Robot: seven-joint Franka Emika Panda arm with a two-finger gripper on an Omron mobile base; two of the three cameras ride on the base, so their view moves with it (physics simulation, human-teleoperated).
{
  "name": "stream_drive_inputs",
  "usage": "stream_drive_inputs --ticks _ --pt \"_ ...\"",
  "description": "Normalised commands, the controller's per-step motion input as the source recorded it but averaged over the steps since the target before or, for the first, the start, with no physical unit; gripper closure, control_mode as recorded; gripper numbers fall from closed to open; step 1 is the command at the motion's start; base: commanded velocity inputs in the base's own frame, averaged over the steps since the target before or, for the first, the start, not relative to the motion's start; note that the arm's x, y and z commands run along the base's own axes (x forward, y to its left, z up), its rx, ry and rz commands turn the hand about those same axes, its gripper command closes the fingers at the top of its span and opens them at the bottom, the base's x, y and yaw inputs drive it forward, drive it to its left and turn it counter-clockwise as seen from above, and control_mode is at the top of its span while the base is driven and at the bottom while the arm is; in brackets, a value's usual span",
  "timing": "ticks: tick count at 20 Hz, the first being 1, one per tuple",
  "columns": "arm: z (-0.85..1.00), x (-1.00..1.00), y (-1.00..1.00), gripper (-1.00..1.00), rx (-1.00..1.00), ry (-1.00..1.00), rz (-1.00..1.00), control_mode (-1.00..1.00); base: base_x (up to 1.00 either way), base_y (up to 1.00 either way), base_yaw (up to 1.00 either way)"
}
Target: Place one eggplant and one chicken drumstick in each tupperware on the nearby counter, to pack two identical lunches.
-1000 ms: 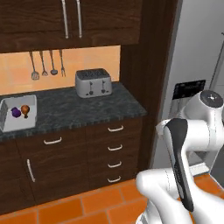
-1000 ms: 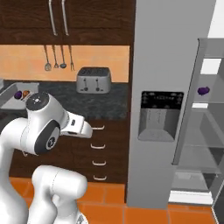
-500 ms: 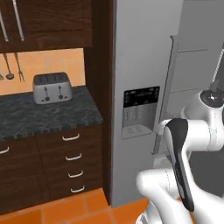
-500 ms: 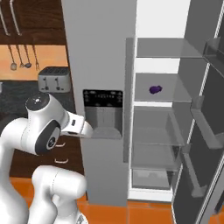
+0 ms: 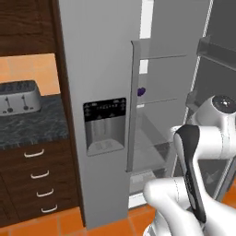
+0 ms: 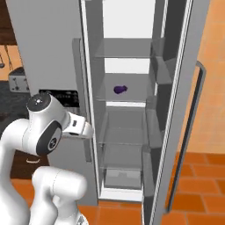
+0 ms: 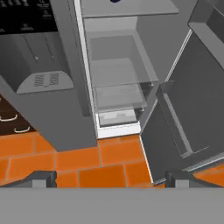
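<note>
Before the open fridge [image 6: 132, 110], hand [image 7: 111, 178] released; purple item [image 6: 119, 89], likely eggplant, mid-shelf.

The open fridge [image 7: 118, 83] fills the upper middle of the frame, its glass shelves bare but for a purple item at the top edge. Its door [image 7: 188, 100] swings out at right. A dispenser [image 7: 37, 65] sits upper left, drawers [image 7: 8, 118], I think, at far left. Orange tiles [image 7: 87, 164] lie below, the fingertips [image 7: 41, 178] spread wide apart.

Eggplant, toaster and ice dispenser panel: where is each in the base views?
eggplant [image 6: 119, 89], right base view, middle of its purple body
toaster [image 5: 18, 97], left base view, front face
ice dispenser panel [image 5: 105, 126], left base view, recessed centre
</note>
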Motion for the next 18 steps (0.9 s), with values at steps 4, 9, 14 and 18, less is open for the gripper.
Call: stream_drive_inputs --ticks 4,9,14,18 --pt "0.0 0.0 0.0 -1.0 0.0 0.0 0.0 1.0 0.61 -0.35 0.08" --pt "0.0 0.0 0.0 -1.0 0.0 0.0 0.0 1.0 0.51 -0.5 0.16" --pt "0.0 0.0 0.0 -1.0 0.0 0.0 0.0 1.0 0.38 -0.4 0.16" --pt "-0.02 0.52 0.06 -1.0 0.0 0.0 0.0 -1.0 0.12 0.0 0.02"
